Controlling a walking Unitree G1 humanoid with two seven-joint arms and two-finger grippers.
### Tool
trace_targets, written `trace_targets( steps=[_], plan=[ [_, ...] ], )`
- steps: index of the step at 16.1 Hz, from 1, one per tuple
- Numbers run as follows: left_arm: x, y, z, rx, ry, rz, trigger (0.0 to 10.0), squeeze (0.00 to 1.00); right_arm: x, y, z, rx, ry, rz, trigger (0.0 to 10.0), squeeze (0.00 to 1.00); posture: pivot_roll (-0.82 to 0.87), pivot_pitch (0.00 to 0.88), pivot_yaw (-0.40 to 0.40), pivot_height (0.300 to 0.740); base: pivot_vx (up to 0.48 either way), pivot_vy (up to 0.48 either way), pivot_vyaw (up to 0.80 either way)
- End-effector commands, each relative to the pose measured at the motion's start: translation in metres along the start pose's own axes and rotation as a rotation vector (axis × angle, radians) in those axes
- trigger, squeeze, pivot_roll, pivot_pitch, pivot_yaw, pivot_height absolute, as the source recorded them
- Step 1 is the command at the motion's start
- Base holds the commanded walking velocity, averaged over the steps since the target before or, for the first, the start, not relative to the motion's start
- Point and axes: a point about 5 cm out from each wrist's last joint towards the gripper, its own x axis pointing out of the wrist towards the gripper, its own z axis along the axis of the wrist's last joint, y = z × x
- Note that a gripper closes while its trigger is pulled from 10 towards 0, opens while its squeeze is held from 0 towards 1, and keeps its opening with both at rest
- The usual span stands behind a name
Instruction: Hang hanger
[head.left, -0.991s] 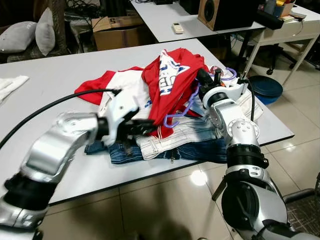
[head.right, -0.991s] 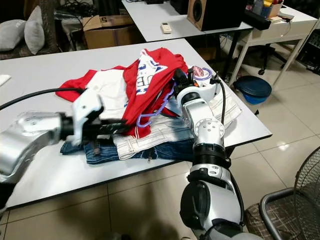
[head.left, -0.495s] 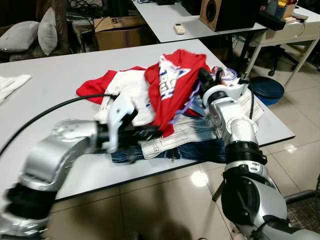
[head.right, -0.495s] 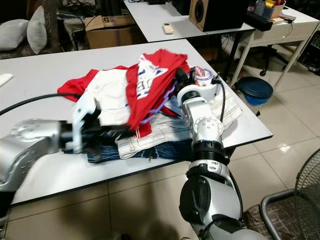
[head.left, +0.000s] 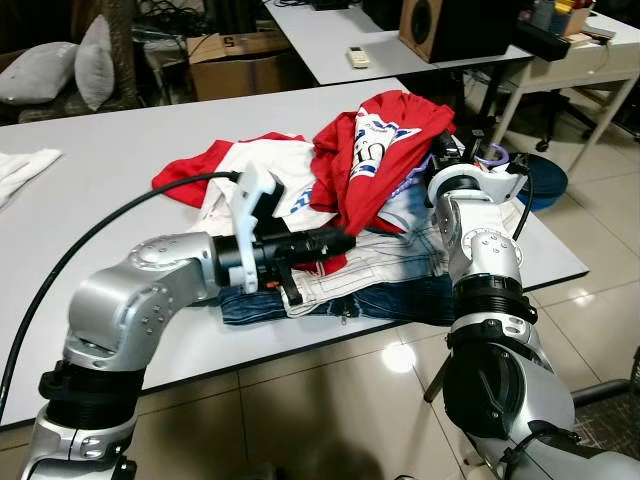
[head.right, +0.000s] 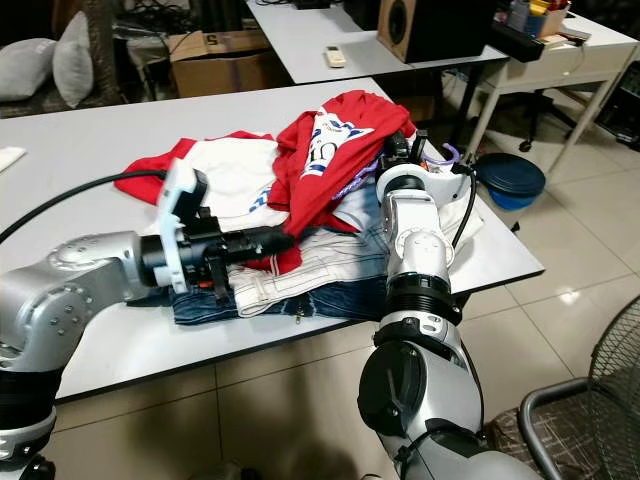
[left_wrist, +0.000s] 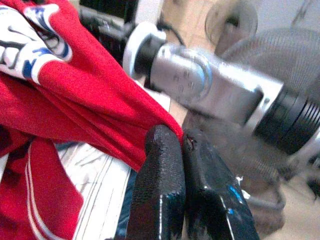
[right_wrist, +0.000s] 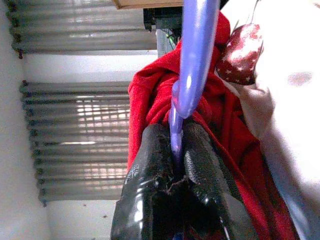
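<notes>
Fabric has shifted: the red shirt (head.left: 385, 140) now rides higher over the jeans (head.left: 390, 295). Left gripper (left_wrist: 182, 145) fingers pinch its hem; right gripper (right_wrist: 172, 150) fingers clamp the purple hanger (right_wrist: 192, 60) inside it, so hanging remains.

Overall light: bright, even indoor light fell across the white table (head.left: 120, 160).
Glare: a pale reflection shone on the tiled floor (head.left: 398, 357) under the table's edge.
Shadows: soft and dark beneath the table; the far left corner of the room was dim.
Head views: sharp, with little blur.
Left wrist view: the silver arm (left_wrist: 210, 95) behind the red shirt (left_wrist: 75, 100) was smeared and out of focus.
Right wrist view: backlit by bright window blinds (right_wrist: 75, 140); the near fingers (right_wrist: 150, 200) were dark.
</notes>
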Motion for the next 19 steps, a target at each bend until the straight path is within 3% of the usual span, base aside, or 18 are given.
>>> trace_targets(
  steps=[1, 4, 7, 9, 11, 12, 13, 14, 15, 17, 19],
  plan=[
    [0.007, -0.012, 0.022, -0.018, -0.114, -0.087, 0.0, 0.00, 0.004, 0.017, 0.010, -0.037, -0.081, 0.032, 10.0, 0.00, 0.03, 0.000, 0.027, 0.740, 0.000, 0.000, 0.00],
    [0.018, -0.011, 0.032, -0.031, -0.158, -0.071, 0.0, 0.00, 0.003, 0.016, -0.009, -0.083, -0.027, 0.025, 10.0, 0.00, 0.04, 0.000, 0.021, 0.740, 0.000, 0.000, 0.00],
    [0.039, -0.029, 0.035, -0.048, -0.159, -0.165, 0.0, 0.00, -0.002, 0.014, -0.034, -0.096, 0.036, 0.011, 10.0, 0.00, 0.04, 0.000, 0.024, 0.740, 0.000, 0.000, 0.00],
    [0.048, -0.026, 0.033, -0.020, -0.139, -0.116, 0.0, 0.00, -0.004, 0.017, -0.043, -0.140, 0.079, 0.025, 10.0, 0.00, 0.03, 0.000, 0.028, 0.740, 0.000, 0.000, 0.00],
    [0.050, -0.011, 0.045, -0.006, -0.191, 0.016, 0.0, 0.00, -0.008, 0.021, -0.052, -0.302, 0.158, 0.055, 10.0, 0.00, 0.03, 0.000, 0.030, 0.740, 0.000, 0.000, 0.00],
    [0.045, 0.000, 0.057, 0.012, -0.219, 0.080, 0.0, 0.00, -0.012, 0.021, -0.055, -0.468, 0.198, 0.080, 10.0, 0.00, 0.03, 0.000, 0.030, 0.740, 0.000, 0.000, 0.00],
    [0.039, 0.006, 0.062, 0.077, -0.184, 0.123, 0.1, 0.00, -0.015, 0.018, -0.052, -0.524, 0.195, 0.082, 10.0, 0.00, 0.03, 0.000, 0.030, 0.740, 0.000, 0.000, 0.00],
    [0.036, 0.006, 0.062, 0.108, -0.160, 0.127, 0.5, 0.00, -0.016, 0.017, -0.049, -0.527, 0.188, 0.074, 10.0, 0.00, 0.03, 0.000, 0.028, 0.740, 0.000, 0.000, 0.00],
    [0.033, 0.004, 0.059, 0.166, -0.103, 0.132, 1.6, 0.00, -0.017, 0.014, -0.041, -0.500, 0.162, 0.052, 10.0, 0.00, 0.03, 0.000, 0.028, 0.740, 0.000, 0.000, 0.00],
    [0.037, 0.003, 0.045, 0.214, -0.024, 0.166, 2.2, 0.00, -0.017, 0.016, -0.035, -0.449, 0.144, 0.052, 10.0, 0.00, 0.03, 0.000, 0.028, 0.740, 0.000, 0.000, 0.00],
    [0.038, 0.019, 0.040, 0.261, -0.011, 0.307, 0.0, 0.00, -0.022, 0.028, -0.036, -0.449, 0.173, 0.130, 10.0, 0.00, 0.02, 0.000, 0.028, 0.740, 0.000, 0.000, 0.00]
  ],
)
